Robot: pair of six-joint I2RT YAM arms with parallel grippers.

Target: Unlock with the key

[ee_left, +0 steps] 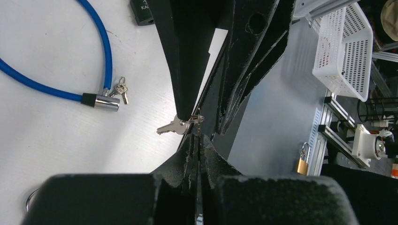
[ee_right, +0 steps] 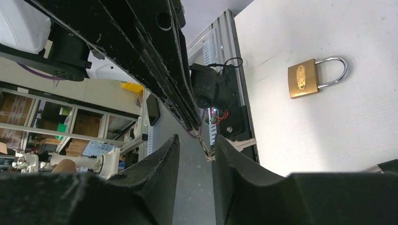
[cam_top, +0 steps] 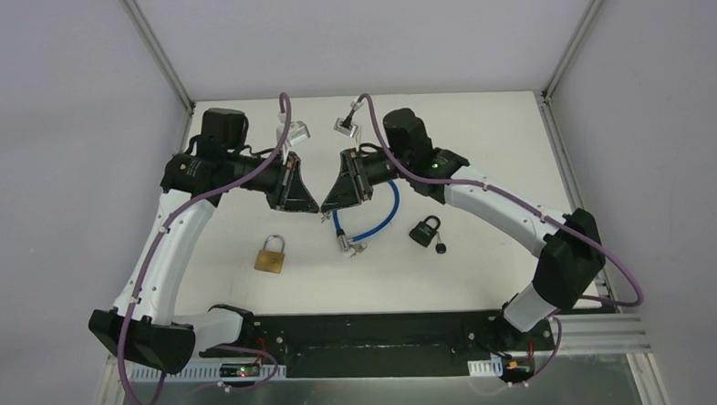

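Observation:
My left gripper (cam_top: 313,205) is shut on a small silver key (ee_left: 197,123) and holds it in the air above the table's middle; in the left wrist view (ee_left: 197,137) a second key (ee_left: 171,126) dangles from the ring. My right gripper (cam_top: 328,207) faces it tip to tip and is open (ee_right: 196,141). The held key (ee_right: 205,147) sits between its fingers, against the right-hand one. The brass padlock (cam_top: 271,255) lies flat on the table below, and also shows in the right wrist view (ee_right: 309,79).
A blue cable lock (cam_top: 370,222) with keys (ee_left: 121,90) lies right of centre. A black padlock (cam_top: 424,230) with its key lies further right. Off the table are a white basket (ee_left: 345,47) and another brass padlock (ee_left: 302,161) on a rail.

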